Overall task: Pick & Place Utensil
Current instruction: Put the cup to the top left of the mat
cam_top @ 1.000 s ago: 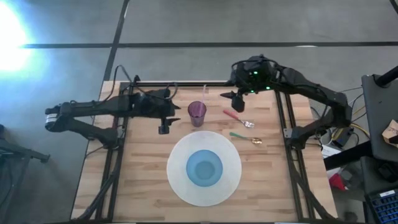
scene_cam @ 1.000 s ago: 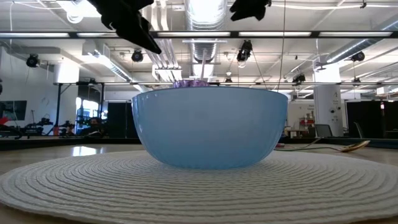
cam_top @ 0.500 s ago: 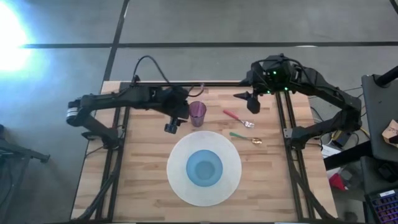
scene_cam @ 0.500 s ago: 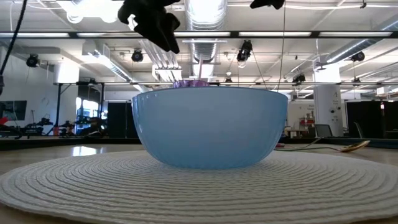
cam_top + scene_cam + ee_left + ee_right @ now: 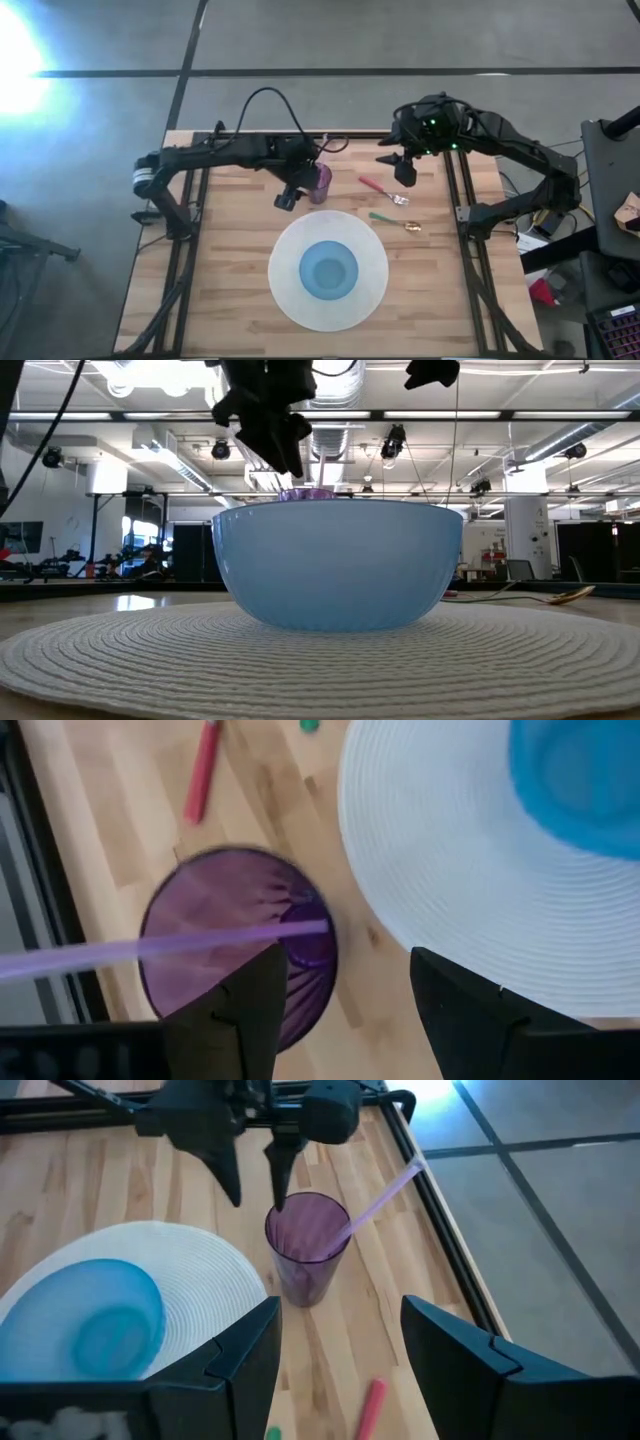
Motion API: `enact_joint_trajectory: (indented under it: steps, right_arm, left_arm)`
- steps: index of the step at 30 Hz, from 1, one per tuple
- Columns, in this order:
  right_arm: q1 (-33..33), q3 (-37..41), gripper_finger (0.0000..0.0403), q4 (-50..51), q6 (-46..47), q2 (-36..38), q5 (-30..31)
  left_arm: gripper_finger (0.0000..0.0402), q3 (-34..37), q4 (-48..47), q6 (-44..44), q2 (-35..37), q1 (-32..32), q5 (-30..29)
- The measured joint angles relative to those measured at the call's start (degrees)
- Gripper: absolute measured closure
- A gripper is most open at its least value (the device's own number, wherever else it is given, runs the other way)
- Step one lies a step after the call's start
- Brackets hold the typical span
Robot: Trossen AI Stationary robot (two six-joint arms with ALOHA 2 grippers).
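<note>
Hovering: left hand (image 5: 287, 198) spread beside purple cup (image 5: 319, 183) | right hand (image 5: 404, 168) spread above red-handled utensil (image 5: 378, 187)

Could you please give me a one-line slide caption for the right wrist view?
Left pincer open above the purple cup with straw, beside the blue bowl on its white mat.

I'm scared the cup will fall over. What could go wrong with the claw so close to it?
The left claw hangs open right beside the purple cup; a small sideways move might tip it. The cup's straw leans out over the rim, so a finger could snag it. The right claw hovers open above the pink-handled utensil and might knock it aside.
</note>
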State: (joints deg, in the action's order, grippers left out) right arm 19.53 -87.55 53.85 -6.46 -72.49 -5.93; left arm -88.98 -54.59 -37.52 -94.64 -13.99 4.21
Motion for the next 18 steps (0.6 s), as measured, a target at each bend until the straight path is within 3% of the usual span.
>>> enact_joint_trajectory:
  steps: [18]
  right_arm:
    - [0.00, 0.24, 0.0202, -0.05, -0.21, 0.00, 0.00]
  left_arm:
    - [0.0195, 0.14, -1.09, -1.70, -5.27, -4.06, 5.33]
